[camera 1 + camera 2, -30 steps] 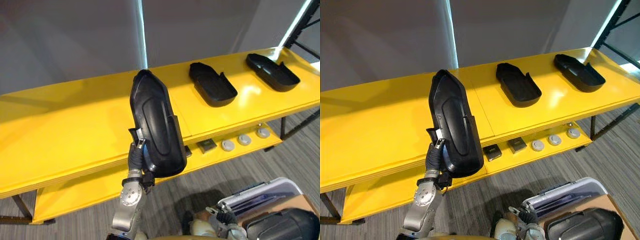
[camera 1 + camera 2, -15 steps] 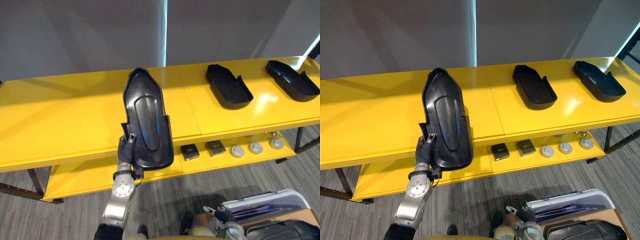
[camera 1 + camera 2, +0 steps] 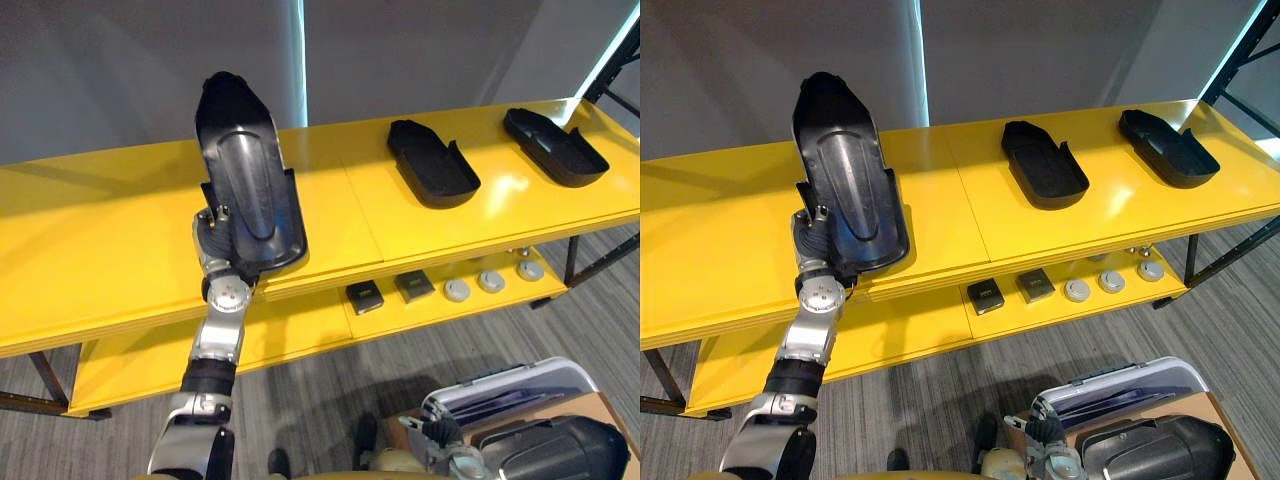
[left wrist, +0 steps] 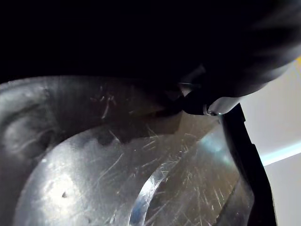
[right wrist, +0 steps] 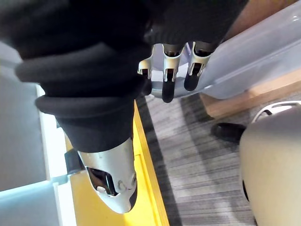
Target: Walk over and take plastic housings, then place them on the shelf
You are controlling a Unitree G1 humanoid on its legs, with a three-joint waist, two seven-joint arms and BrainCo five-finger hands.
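Raised higher, plastic housing (image 3: 245, 180) upright above left hand (image 3: 213, 238), fingers pinching its lower end

Black plastic housings (image 3: 432, 165), bright yellow shelf (image 3: 100, 235), grey streaked carpet (image 3: 320, 390).

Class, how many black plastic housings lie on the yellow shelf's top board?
2: one housing right of the middle, another housing near the right end. A third housing stands tilted in the left hand, not laid down. More may lie off-frame.

Grey carpet floor (image 3: 330, 390), two dark square blocks (image 3: 365, 296), three round grey discs (image 3: 491, 281) beside them, clear lidded bin (image 3: 1110, 390), cardboard box (image 3: 1212, 402).
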